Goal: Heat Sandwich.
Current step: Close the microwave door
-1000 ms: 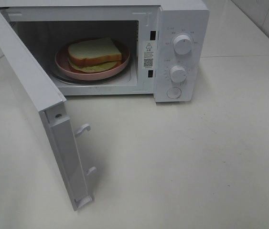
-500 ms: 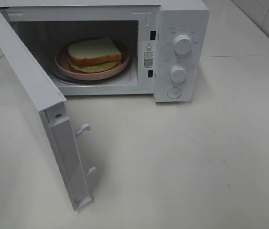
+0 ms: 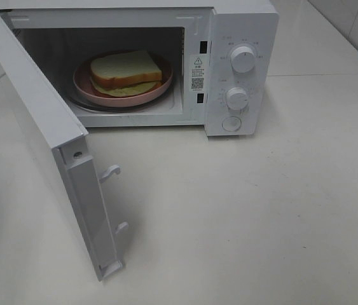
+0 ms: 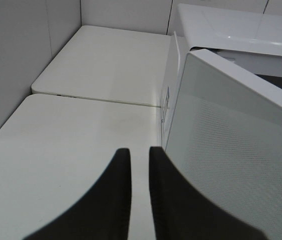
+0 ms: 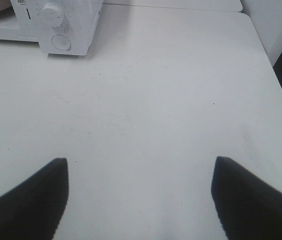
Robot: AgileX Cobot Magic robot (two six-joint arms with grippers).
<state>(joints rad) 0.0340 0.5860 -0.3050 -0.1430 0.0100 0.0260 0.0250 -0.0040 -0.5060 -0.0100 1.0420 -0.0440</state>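
The sandwich (image 3: 126,68), white bread with a tan crust and a green-yellow filling, lies on a round pink plate (image 3: 83,82) inside the white microwave (image 3: 242,25). The microwave door (image 3: 39,121) stands wide open to the left. Neither gripper shows in the exterior high view. In the left wrist view my left gripper (image 4: 139,152) hovers over the table beside the outer face of the door (image 4: 231,150), its fingers drawn nearly together with nothing between them. My right gripper (image 5: 139,165) is open over bare table, well in front of the microwave's control panel (image 5: 60,20).
Two knobs (image 3: 243,58) and a round button (image 3: 231,124) sit on the microwave's right panel. Door latch hooks (image 3: 110,171) stick out from the door's edge. Tiled walls (image 4: 15,60) close in the table's left and back sides.
Nothing has moved in the exterior high view: the door, plate and sandwich stay where they were.
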